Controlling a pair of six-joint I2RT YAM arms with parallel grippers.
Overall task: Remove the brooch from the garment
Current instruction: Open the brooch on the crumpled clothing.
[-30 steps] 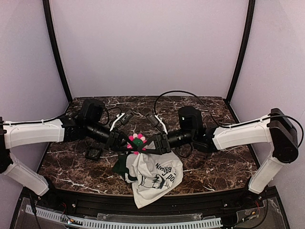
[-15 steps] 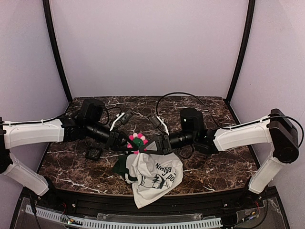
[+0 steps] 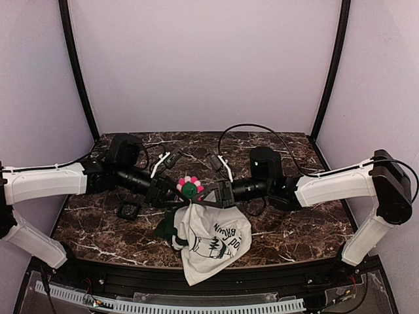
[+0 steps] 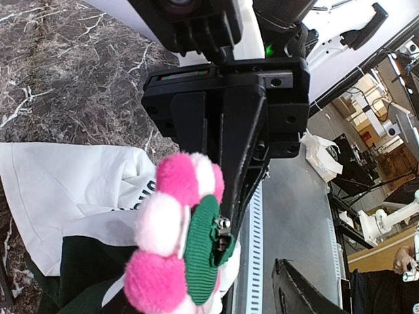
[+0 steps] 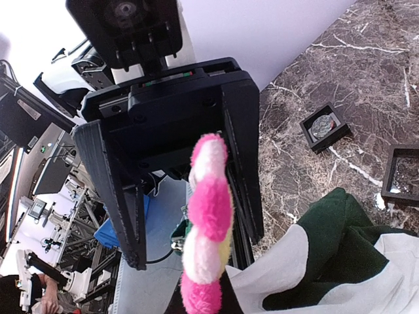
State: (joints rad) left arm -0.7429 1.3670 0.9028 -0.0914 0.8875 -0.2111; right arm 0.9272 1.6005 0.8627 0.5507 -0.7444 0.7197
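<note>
The brooch (image 3: 190, 188), a fluffy flower of pink and white petals with a green back, hangs in the air between my two grippers. The left gripper (image 3: 211, 195) is shut, and its closed fingers (image 4: 229, 144) meet the brooch (image 4: 177, 229) at its green back beside the metal pin. The right gripper (image 3: 171, 195) is open; its fingers (image 5: 108, 190) stand wide apart on either side of the brooch (image 5: 209, 216) without touching it. The garment (image 3: 213, 239), white with black print and dark green trim, hangs bunched from just under the brooch down to the table's front edge.
A small black square frame (image 3: 127, 210) lies on the marble table (image 3: 294, 222) left of the garment. The right wrist view shows two such frames (image 5: 322, 127) near the green sleeve (image 5: 347, 242). Cables loop behind both wrists.
The right gripper has opened and let go. The left gripper is closed at the brooch. The brooch has risen slightly.
</note>
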